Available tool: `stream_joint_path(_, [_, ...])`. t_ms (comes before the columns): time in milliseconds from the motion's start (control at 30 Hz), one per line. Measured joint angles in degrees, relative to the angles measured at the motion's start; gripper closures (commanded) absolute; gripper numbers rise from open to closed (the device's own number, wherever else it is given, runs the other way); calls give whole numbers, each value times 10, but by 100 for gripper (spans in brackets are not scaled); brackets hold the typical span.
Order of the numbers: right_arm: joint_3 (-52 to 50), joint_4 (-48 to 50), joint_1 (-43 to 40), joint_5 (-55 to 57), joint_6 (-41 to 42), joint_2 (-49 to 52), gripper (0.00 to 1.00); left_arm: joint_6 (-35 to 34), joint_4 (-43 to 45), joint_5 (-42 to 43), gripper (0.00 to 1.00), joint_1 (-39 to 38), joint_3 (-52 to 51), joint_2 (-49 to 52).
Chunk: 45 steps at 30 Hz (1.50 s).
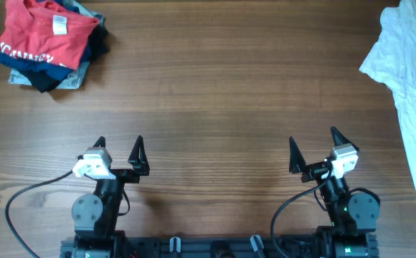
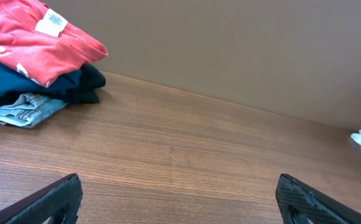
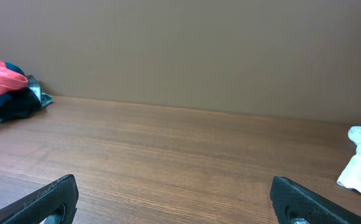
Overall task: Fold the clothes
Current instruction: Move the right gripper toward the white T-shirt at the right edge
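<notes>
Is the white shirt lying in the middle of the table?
No, the white shirt lies bunched at the right edge of the table.

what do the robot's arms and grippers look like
The left arm and right arm are black, with round joint housings. The left gripper and right gripper each have two pointed black fingers and a white block behind them. A black cable loops from each arm.

table [image 1: 215, 86] middle open; garment pile [image 1: 49, 44] blocks far left corner, white shirt [image 1: 414, 93] lines right edge.
</notes>
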Motion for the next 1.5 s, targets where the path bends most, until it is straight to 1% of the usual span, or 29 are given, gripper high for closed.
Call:
stream_joint_path(1267, [0, 8, 0, -1, 2, 0, 0, 0, 0, 0, 0, 0, 0, 0])
stream_joint_path(1300, [0, 9, 0, -18, 29, 0, 0, 0, 0, 0, 0, 0, 0, 0])
stream_joint_path(1333, [0, 8, 0, -51, 87, 0, 0, 0, 0, 0, 0, 0, 0, 0])
stream_joint_path(1433, [0, 10, 0, -127, 310, 0, 0, 0, 0, 0, 0, 0, 0, 0])
stream_joint_path(1467, [-1, 23, 0, -138, 367, 0, 0, 0, 0, 0, 0, 0, 0, 0])
stream_joint_path(1500, [-1, 60, 0, -155, 429, 0, 0, 0, 0, 0, 0, 0, 0, 0])
